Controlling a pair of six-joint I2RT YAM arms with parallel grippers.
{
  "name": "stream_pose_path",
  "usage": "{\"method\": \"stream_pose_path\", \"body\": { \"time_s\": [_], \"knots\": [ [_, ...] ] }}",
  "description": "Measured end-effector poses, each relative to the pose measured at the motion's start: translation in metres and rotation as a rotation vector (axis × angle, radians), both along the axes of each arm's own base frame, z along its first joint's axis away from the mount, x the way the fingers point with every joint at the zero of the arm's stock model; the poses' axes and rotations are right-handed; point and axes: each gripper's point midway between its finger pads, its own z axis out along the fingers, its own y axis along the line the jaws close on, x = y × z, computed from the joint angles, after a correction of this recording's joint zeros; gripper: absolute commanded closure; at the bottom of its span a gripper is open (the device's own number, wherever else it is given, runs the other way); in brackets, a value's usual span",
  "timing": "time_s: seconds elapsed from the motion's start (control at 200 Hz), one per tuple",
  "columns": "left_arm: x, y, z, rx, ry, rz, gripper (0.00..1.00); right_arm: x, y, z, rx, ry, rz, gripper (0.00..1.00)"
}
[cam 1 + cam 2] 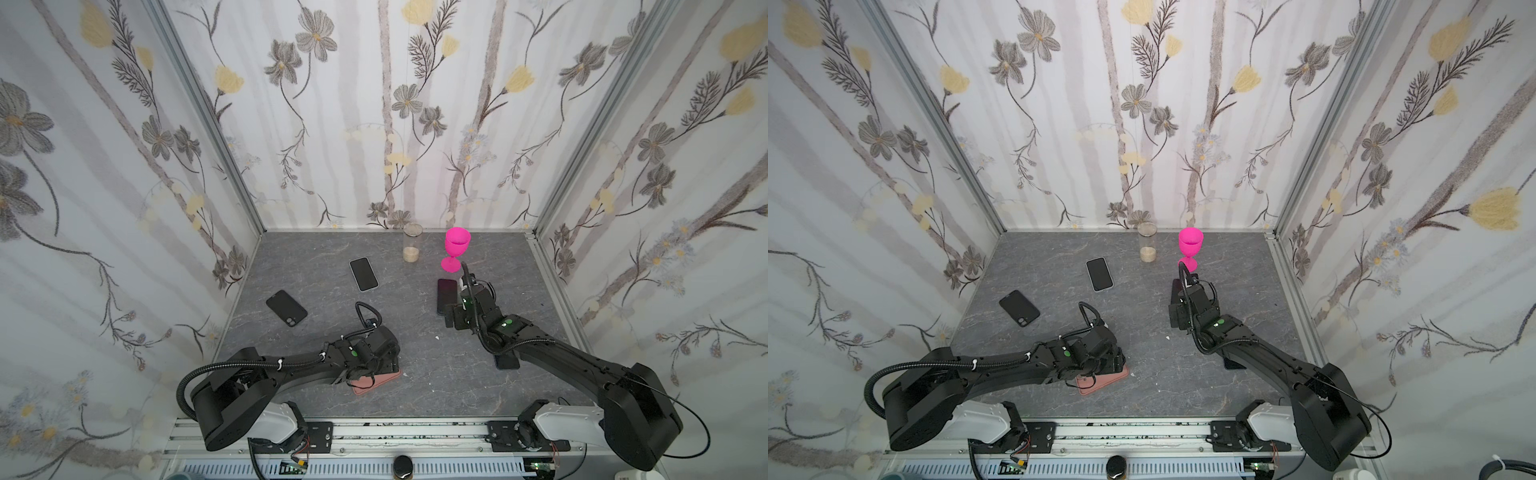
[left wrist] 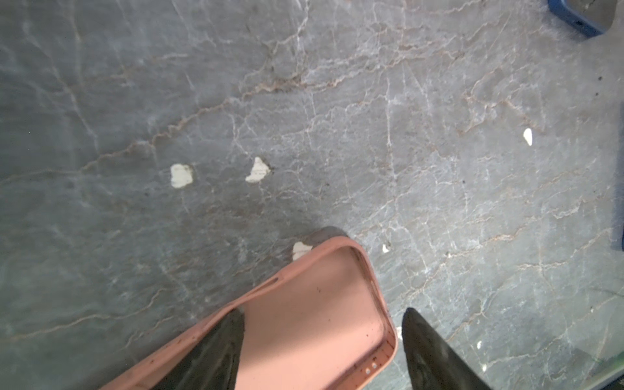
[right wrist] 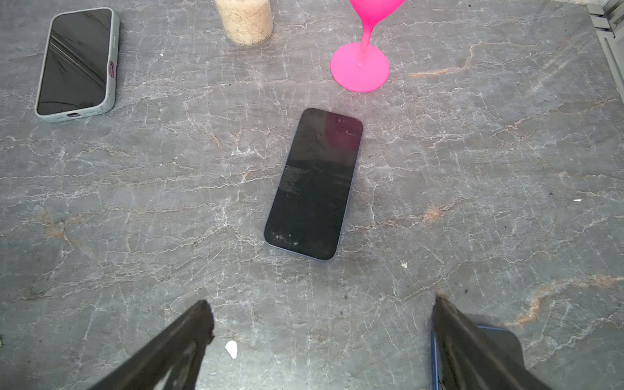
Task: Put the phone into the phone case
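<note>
While the right gripper (image 3: 322,301) hangs wide open with the phone (image 3: 314,184) lying flat just ahead of its tips, the left gripper (image 2: 324,311) straddles the pink case (image 2: 304,341); whether it is clamped, I cannot tell.

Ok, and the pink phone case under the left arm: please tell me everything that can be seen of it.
The pink phone case looks like soft matte rubber, salmon-toned, with rounded corners, a slot cutout in one side wall and small holes near one corner. It is empty and lies open side up on the grey table, near its front edge. The left gripper stands open across one wall: one finger over the inside, one outside.
</note>
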Motion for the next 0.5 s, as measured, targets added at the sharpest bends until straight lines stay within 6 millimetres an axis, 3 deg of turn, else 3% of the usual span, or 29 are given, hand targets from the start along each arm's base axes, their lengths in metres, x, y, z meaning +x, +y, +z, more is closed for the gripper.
{"method": "stream_pose_path", "body": {
  "time_s": [0.5],
  "knots": [
    [0.065, -0.033, -0.003, 0.170, -0.160, -0.134, 0.23, 0.001, 0.000, 0.012, 0.000, -0.033, 0.013, 0.00]
  ]
}}
